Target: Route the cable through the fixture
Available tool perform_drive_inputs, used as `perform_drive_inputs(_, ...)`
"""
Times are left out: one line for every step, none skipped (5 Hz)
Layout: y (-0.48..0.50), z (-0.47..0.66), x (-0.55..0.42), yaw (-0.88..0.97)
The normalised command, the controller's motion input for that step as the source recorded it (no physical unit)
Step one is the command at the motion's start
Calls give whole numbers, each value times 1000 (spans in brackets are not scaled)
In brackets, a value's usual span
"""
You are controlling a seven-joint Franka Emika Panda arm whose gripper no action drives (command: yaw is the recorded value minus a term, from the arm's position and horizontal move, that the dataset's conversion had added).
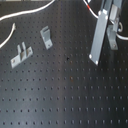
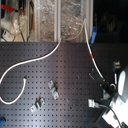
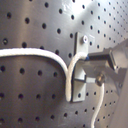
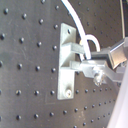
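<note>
Black pegboard tabletop (image 1: pixel 70 95): your end effector (image 3: pixel 92 67) gripped the cable (image 3: pixel 35 52) at one bracket (image 3: pixel 80 67); two brackets (image 1: pixel 46 36) remained unthreaded.

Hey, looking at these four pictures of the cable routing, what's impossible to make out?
- Pincer grip: in the first exterior view blur hides whether it is open or shut; the wrist views show only part of the fingers.
- Cable inside the bracket: in the first wrist view the bracket's prongs hide how it sits.
- Two loose brackets: blurred in both exterior views.
</note>
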Motion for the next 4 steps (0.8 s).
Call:
perform_drive_inputs(70, -81, -387, 71)
perform_drive_inputs(59, 6, -363, 126)
perform_drive_inputs(-112, 13, -246, 43)
perform_drive_inputs(-141, 12, -193, 0)
